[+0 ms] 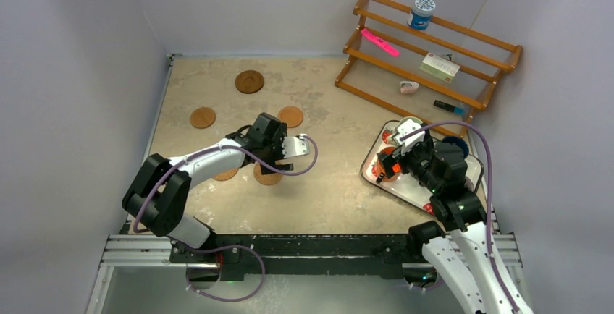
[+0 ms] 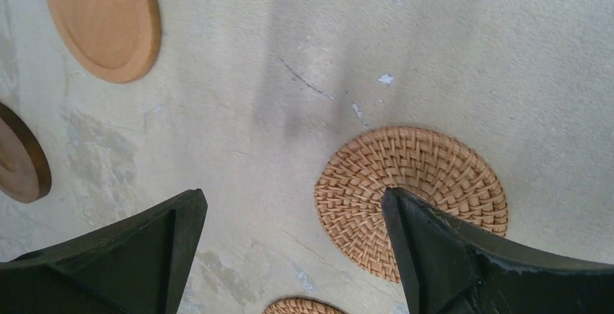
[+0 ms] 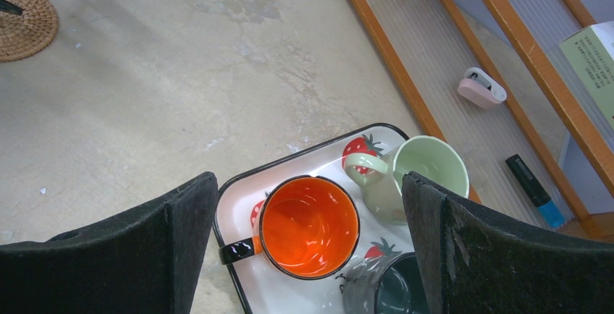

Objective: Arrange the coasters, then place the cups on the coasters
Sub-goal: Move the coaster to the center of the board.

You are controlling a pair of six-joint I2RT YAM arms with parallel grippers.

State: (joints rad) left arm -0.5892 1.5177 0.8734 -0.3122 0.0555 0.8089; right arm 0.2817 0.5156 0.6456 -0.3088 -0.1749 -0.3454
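Left gripper [image 2: 291, 205] hangs low over the table, jaws wide apart, nothing in them. A woven coaster [image 2: 416, 176] lies just ahead, tucked partly under one finger. A flat wooden coaster [image 2: 101, 17] and a darker coaster [image 2: 18, 158] sit further out past the other finger. Right gripper [image 3: 310, 184] is spread open and empty too, right above the orange cup [image 3: 308, 223] on the strawberry tray [image 3: 311, 156]. The pale green cup [image 3: 423, 169] is just beyond it.

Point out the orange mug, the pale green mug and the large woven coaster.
orange mug [image 3: 310, 226]: right wrist view, its inside bottom.
pale green mug [image 3: 431, 160]: right wrist view, its inner wall.
woven coaster [image 2: 405, 162]: left wrist view, its upper woven face.
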